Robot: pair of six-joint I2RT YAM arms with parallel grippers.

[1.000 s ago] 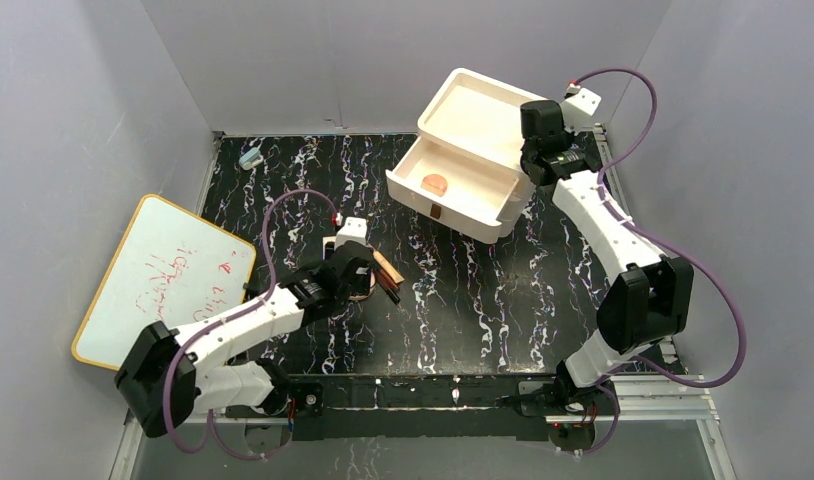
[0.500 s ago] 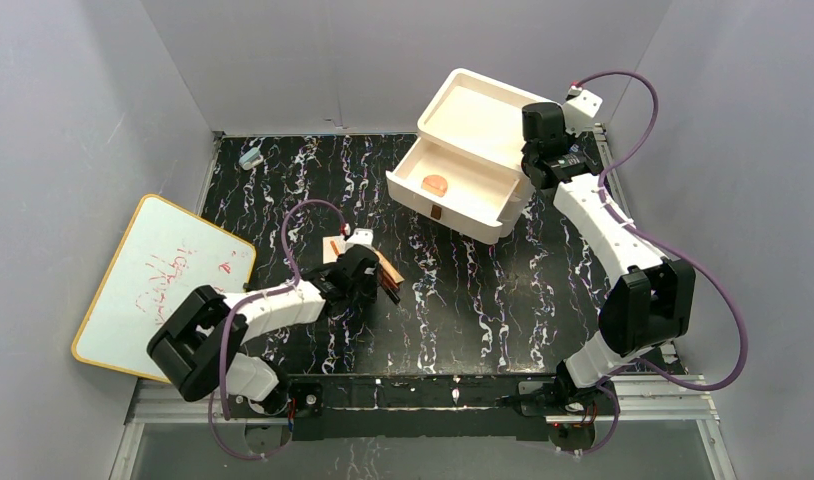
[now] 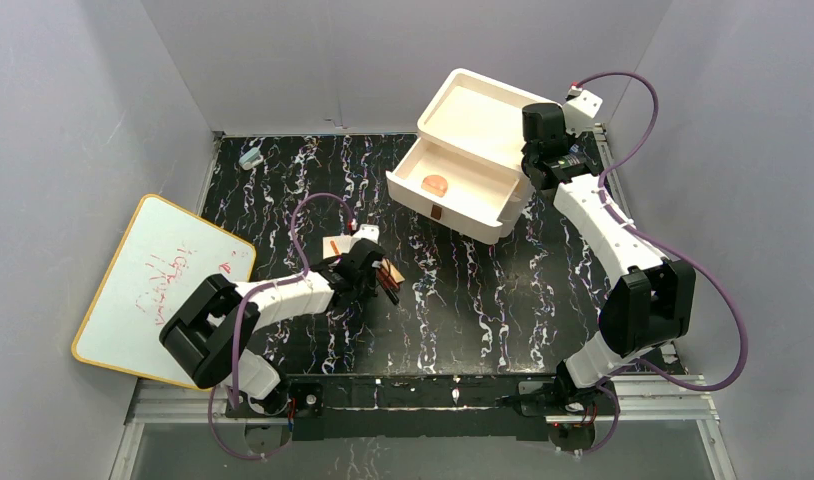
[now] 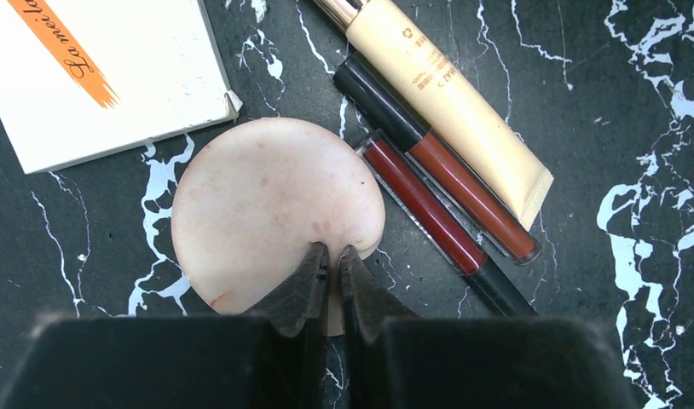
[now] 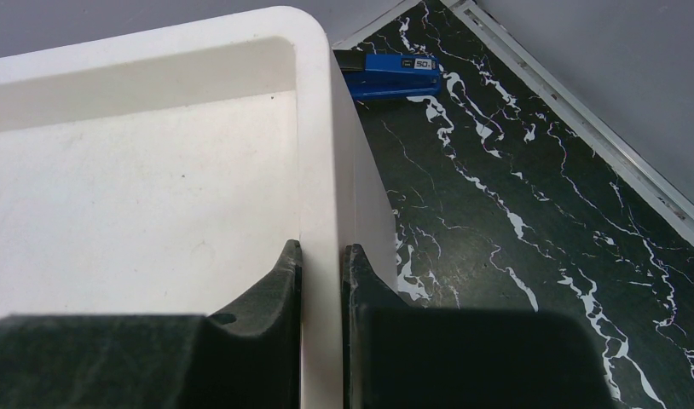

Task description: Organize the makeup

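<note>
One small disc (image 3: pixel 435 184) sits in the open drawer (image 3: pixel 413 197); my right claw (image 5: pixel 322 256) pinches the box wall (image 5: pixel 314 128). Left of the surface's centre, my left claw (image 4: pixel 333 260) pinches the larger disc (image 4: pixel 267 204); the tube (image 4: pixel 446 94) and lip glosses beside it are unsorted.

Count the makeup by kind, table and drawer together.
Discs: 2
Tan tube: 1
Red-and-black sticks: 2
Flat box: 1
Total: 6

Two pink discs (image 4: pixel 267 204), two black-and-red lip glosses, one tan tube (image 4: pixel 450 98), one flat box (image 3: pixel 478 115).
</note>
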